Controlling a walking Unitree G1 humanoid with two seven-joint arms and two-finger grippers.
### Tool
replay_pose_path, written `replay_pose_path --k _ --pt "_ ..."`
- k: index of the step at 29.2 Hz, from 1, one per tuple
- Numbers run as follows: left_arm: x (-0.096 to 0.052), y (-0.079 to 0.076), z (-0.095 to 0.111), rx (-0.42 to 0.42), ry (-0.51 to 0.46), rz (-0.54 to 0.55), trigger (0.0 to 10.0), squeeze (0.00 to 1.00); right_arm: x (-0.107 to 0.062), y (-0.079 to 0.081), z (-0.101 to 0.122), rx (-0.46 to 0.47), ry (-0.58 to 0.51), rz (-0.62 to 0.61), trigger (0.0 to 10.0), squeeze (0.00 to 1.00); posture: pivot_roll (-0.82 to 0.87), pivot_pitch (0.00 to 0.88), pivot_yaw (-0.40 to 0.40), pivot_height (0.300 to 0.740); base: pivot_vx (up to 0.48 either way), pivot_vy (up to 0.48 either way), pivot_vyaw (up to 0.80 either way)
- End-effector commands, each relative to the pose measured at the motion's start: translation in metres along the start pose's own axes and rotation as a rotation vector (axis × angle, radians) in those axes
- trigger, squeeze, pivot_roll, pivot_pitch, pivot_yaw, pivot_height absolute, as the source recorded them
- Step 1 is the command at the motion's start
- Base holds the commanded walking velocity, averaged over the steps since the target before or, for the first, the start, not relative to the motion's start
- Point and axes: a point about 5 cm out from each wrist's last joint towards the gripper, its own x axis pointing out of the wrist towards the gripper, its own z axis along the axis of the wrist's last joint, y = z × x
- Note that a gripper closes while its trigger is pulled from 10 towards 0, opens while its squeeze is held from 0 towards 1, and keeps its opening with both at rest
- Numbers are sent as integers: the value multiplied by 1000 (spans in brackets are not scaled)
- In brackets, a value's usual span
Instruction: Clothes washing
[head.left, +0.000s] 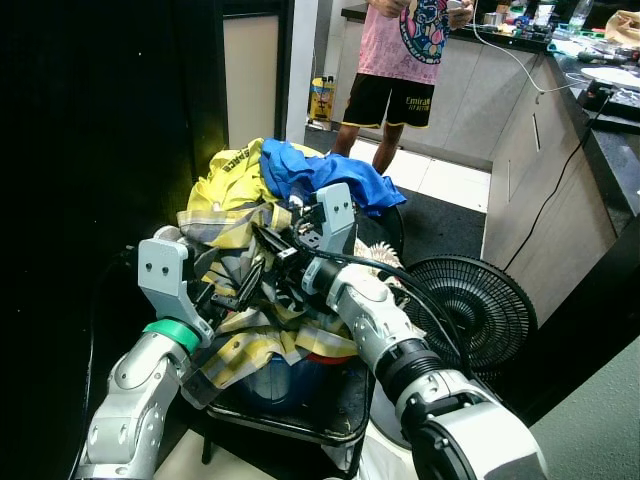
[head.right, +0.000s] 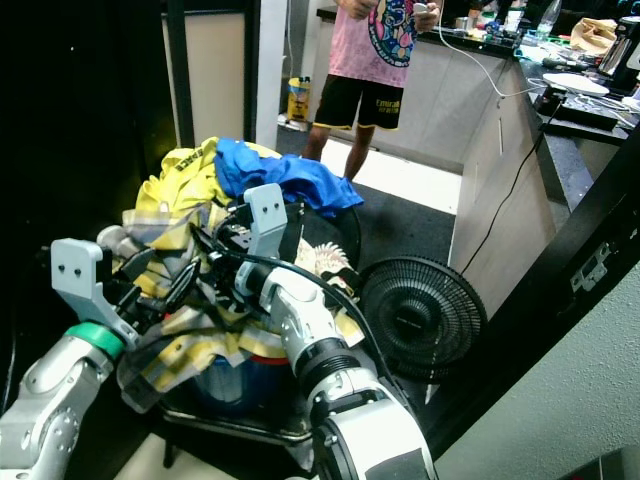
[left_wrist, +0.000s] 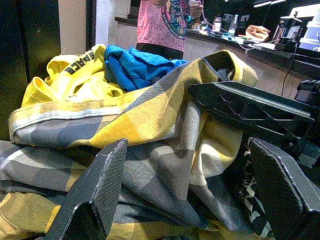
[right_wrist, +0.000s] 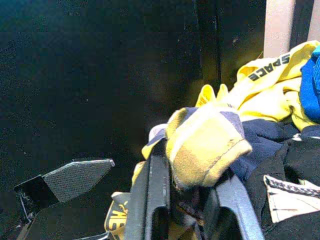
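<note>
Checked shirt (head.left: 232, 222) drapes lengthwise across heaped clothes (head.left: 300, 170).

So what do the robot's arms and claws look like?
Both arms are shiny silver with rounded shells. The left arm wears a green band near its wrist; the right arm has a black ribbed joint and a black cable. Each claw has a grey bracket with small holes and long black fingers with a honeycomb pattern.

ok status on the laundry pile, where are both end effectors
Right end effector shut on yellow-grey plaid shirt. Left end effector open, at the same shirt. Yellow jersey and blue garment on top of pile. Fan beside the basket, person beyond.
</note>
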Motion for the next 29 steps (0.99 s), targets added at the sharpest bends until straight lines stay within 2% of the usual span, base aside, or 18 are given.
replay_pose_path --k 1,11,16,17,18,19,20,21,22,24,25,27,28,29 --pt "2 -3 2 6 -16 -16 10000 0 1 -1 5 -8 -18 5 0 0 -17 62 -27 740 0 0 0" --pt "4 -3 3 2 -22 -14 10000 0 -1 -4 7 -7 -33 -6 0 0 -22 54 -22 740 0 0 0" --pt "7 -4 4 -4 -30 -17 10000 0 -4 -16 26 -21 -111 -63 0 0 -27 44 -14 740 0 0 0" --pt "8 -4 4 -6 -33 -18 10000 0 -5 -24 41 -32 -170 -107 0 0 -28 43 -12 740 0 0 0" --pt "8 -4 4 -6 -33 -18 10000 0 -5 -24 41 -32 -170 -107 0 0 -28 43 -12 740 0 0 0" --pt "9 -4 4 -7 -36 -19 10000 0 -9 -36 64 -41 -251 -178 0 0 -29 41 -11 740 0 0 0" --pt "9 -4 4 -7 -36 -19 10000 0 -9 -36 64 -41 -251 -178 0 0 -29 41 -11 740 0 0 0" --pt "9 -4 5 -8 -37 -19 10000 0 -13 -47 85 -46 -323 -246 0 0 -29 40 -12 740 0 0 0" --pt "9 -4 5 -8 -37 -19 10000 0 -13 -47 85 -46 -323 -246 0 0 -29 40 -12 740 0 0 0" --pt "10 -4 5 -10 -40 -20 10000 0 -26 -68 126 -59 -454 -368 0 0 -31 38 -12 740 0 0 0" --pt "10 -4 5 -10 -40 -20 10000 0 -26 -68 126 -59 -454 -368 0 0 -31 38 -12 740 0 0 0" --pt "10 -5 4 -11 -40 -21 10000 0 -36 -79 150 -88 -529 -428 0 0 -33 35 -12 740 0 0 0" --pt "10 -5 4 -11 -40 -21 10000 0 -36 -79 150 -88 -529 -428 0 0 -33 35 -12 740 0 0 0" --pt "10 -5 4 -12 -42 -22 10000 0 -49 -88 170 -132 -590 -484 0 0 -33 31 -13 740 0 0 0"
